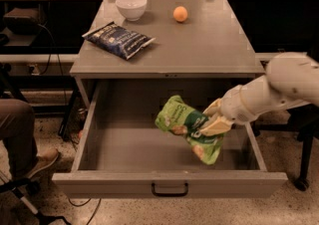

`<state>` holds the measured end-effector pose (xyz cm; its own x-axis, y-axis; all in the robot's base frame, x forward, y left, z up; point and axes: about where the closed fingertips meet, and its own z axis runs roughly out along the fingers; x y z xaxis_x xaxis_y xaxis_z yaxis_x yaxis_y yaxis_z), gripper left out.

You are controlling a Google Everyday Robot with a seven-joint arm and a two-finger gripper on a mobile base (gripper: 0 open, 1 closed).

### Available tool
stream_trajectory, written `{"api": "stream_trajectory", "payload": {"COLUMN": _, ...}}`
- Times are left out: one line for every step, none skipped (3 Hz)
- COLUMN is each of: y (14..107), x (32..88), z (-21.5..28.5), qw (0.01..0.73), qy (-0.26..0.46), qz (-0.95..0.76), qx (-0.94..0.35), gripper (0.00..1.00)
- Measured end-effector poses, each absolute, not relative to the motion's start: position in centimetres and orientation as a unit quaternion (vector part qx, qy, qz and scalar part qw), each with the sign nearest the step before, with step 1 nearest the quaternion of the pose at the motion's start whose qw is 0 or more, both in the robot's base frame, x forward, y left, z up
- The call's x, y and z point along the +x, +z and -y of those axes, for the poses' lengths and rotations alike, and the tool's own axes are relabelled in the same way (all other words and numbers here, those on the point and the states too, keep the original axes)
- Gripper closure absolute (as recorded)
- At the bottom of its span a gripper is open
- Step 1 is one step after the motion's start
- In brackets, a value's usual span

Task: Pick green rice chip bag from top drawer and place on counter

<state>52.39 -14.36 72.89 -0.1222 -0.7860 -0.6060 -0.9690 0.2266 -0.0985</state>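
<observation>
The green rice chip bag (187, 128) hangs tilted above the floor of the open top drawer (169, 183), right of its middle. My gripper (212, 122) comes in from the right and is shut on the bag's right side, holding it clear of the drawer floor. The white arm reaches in over the drawer's right wall. The counter (199, 40) lies directly behind and above the drawer.
On the counter are a dark blue snack bag (118, 40) at the left, a white bowl (131, 6) at the back and an orange (180, 14) beside it. A person's leg and shoe (30, 162) are at the left of the drawer.
</observation>
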Motion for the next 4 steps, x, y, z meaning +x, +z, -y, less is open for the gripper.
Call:
{"api": "stream_trajectory", "payload": {"y": 77.8, "x": 51.4, "z": 16.7, "qw": 0.332, "qy": 0.132, "qz": -0.727, "qx": -0.586, "gripper": 1.00}}
{"api": "stream_trajectory", "payload": {"y": 78.1, "x": 51.6, "z": 16.8, "qw": 0.337, "qy": 0.128, "qz": -0.728, "qx": -0.583, "gripper": 1.00}}
{"api": "stream_trajectory", "payload": {"y": 81.4, "x": 53.5, "z": 18.9, "qw": 0.381, "qy": 0.090, "qz": -0.736, "qx": -0.553, "gripper": 1.00}}
{"api": "stream_trajectory", "payload": {"y": 86.3, "x": 55.8, "z": 21.2, "qw": 0.424, "qy": 0.054, "qz": -0.734, "qx": -0.528, "gripper": 1.00}}
